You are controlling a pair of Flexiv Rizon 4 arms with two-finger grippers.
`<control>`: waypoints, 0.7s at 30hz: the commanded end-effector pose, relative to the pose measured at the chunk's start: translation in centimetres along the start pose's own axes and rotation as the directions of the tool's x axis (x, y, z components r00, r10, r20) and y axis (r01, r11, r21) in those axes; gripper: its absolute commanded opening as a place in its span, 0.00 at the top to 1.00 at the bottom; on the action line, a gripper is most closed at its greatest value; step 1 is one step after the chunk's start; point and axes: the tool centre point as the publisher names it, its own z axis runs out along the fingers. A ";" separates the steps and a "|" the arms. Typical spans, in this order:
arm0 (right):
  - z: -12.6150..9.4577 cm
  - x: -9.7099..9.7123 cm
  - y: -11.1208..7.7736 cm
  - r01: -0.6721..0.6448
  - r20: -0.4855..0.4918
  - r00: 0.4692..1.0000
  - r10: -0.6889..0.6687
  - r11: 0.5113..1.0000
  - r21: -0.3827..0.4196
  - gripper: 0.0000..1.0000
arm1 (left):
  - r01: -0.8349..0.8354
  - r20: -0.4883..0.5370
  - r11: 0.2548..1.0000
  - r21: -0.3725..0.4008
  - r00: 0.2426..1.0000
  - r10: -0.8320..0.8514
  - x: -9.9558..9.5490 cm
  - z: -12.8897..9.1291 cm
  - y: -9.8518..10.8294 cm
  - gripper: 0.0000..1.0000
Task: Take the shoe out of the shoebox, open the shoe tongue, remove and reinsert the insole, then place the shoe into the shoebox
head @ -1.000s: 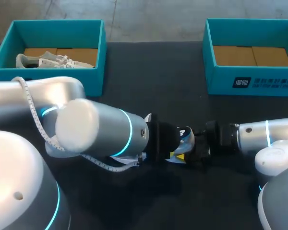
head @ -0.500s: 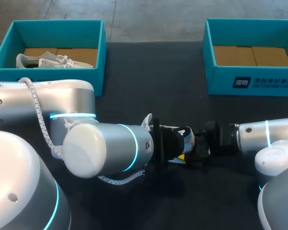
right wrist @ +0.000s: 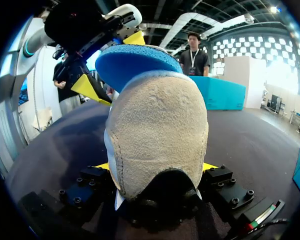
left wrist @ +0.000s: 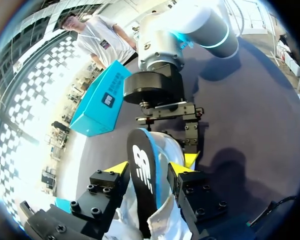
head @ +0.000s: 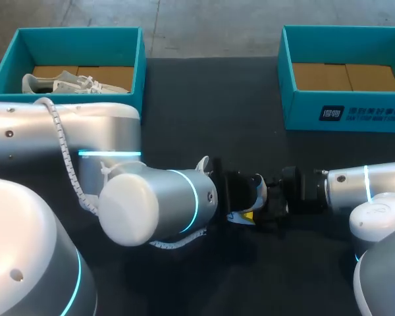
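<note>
My right gripper (right wrist: 157, 167) is clamping the shoe (right wrist: 157, 115) by its heel over the middle of the table (head: 210, 99), steadying it, I judge, while my left gripper (left wrist: 150, 167) is pinching the insole (left wrist: 141, 175) standing out of its mouth. A white logo is marking the insole's black top side; dark print is fronting the right shoebox (head: 375, 113).

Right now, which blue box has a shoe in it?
The left shoebox: a pale shoe lies inside it. The right shoebox shows only brown cardboard inside.
</note>
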 end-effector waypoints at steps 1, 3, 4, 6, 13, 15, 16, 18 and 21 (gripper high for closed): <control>0.0 0.1 0.0 0.000 0.001 1.000 0.000 1.000 0.004 1.00 | 0.007 -0.001 1.000 -0.001 1.000 -0.007 -0.3 0.7 -0.1 0.51; 0.0 0.1 0.0 0.000 0.001 1.000 0.000 1.000 0.004 1.00 | 0.011 -0.003 1.000 -0.002 1.000 -0.011 -0.4 1.0 -0.1 0.52; 0.0 0.1 0.0 0.000 0.001 1.000 0.000 1.000 0.004 1.00 | 0.011 -0.004 1.000 -0.003 1.000 -0.011 -0.4 1.1 -0.1 0.52; 0.0 0.1 0.0 0.000 0.001 1.000 0.000 1.000 0.004 1.00 | 0.011 -0.001 1.000 -0.009 1.000 -0.011 -0.4 1.3 -0.1 0.52; 0.0 0.1 0.0 0.000 0.001 1.000 0.000 1.000 0.004 1.00 | 0.014 0.013 1.000 -0.019 1.000 -0.013 -0.5 1.8 0.0 0.59; 0.0 0.1 0.0 0.000 0.001 1.000 0.000 1.000 0.004 1.00 | 0.014 0.019 1.000 -0.025 1.000 -0.014 -0.5 2.0 0.0 0.62; 0.0 0.1 0.0 0.000 0.001 1.000 0.000 1.000 0.004 1.00 | 0.014 0.022 0.999 -0.028 1.000 -0.013 -0.5 2.1 0.0 0.63; 0.0 0.1 0.0 0.000 0.001 1.000 0.000 1.000 0.004 1.00 | 0.015 0.023 0.999 -0.032 1.000 -0.014 -0.6 2.2 0.1 0.65; 0.0 0.1 0.0 0.000 0.001 1.000 0.000 1.000 0.004 1.00 | 0.019 0.023 0.999 -0.035 1.000 -0.018 -0.6 2.3 0.2 0.73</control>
